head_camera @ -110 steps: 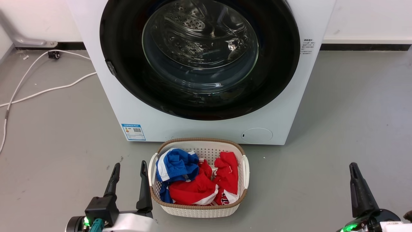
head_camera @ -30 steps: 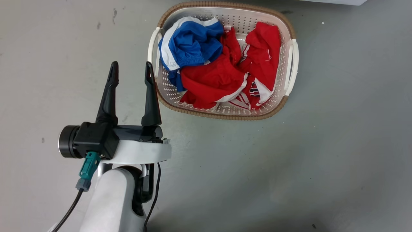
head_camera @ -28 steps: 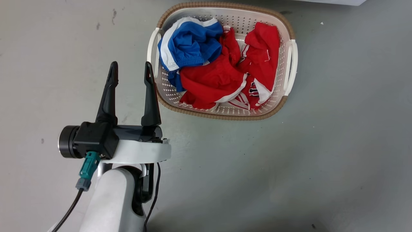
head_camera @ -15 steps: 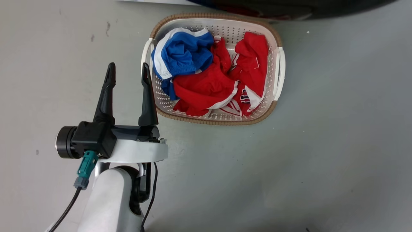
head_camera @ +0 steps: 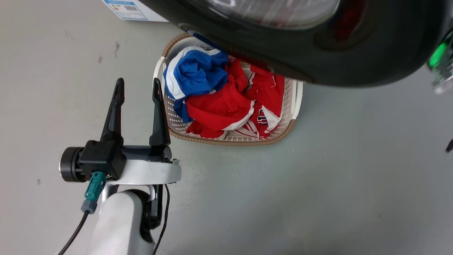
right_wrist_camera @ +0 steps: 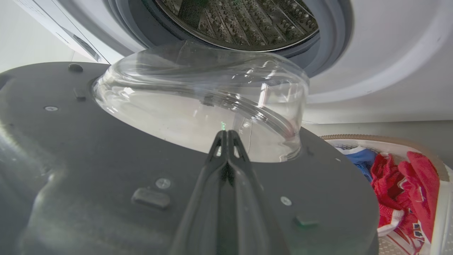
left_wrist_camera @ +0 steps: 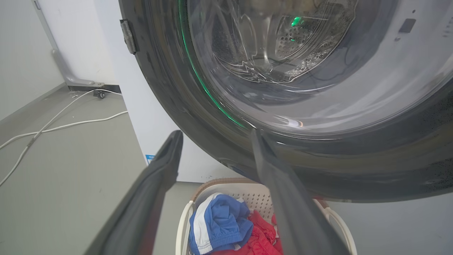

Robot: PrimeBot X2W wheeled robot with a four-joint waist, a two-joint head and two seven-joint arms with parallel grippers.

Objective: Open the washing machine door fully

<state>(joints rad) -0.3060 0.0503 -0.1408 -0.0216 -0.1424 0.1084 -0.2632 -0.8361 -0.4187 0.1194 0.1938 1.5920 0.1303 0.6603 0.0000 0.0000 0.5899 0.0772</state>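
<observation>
- Ahead of the robot, the washing machine [left_wrist_camera: 152,117] is noted with its drum [right_wrist_camera: 240,21] exposed.
- The washing machine door [right_wrist_camera: 106,184] is found part-open and hinged at the left. Its inner face is met by the right gripper [right_wrist_camera: 226,136], the nearer one, fingers pressed together on nothing; contact cannot be confirmed.
- A laundry basket [head_camera: 288,131] is seen under the door's lower rim; clearance is judged tight.
- The left gripper [head_camera: 136,86] is held spread beside the basket.

Bright even light, door [left_wrist_camera: 300,88] glare, blurry edges
</observation>
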